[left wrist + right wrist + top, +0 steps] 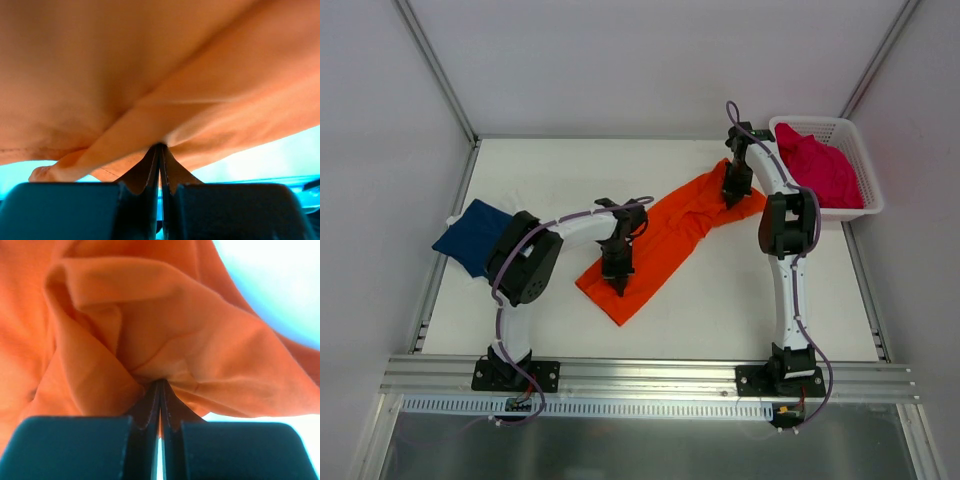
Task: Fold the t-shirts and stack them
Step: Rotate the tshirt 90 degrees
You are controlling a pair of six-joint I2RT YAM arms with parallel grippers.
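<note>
The orange t-shirt lies stretched in a diagonal band across the middle of the table. My left gripper is shut on its near lower end, and in the left wrist view the orange cloth bunches right at my closed fingertips. My right gripper is shut on the shirt's far upper end; folds of orange cloth gather at its tips. A folded navy blue t-shirt rests at the table's left edge. The magenta pink t-shirt sits crumpled in the basket.
The white mesh basket stands at the back right corner. White walls and metal frame rails enclose the table. An aluminium rail runs along the near edge by the arm bases.
</note>
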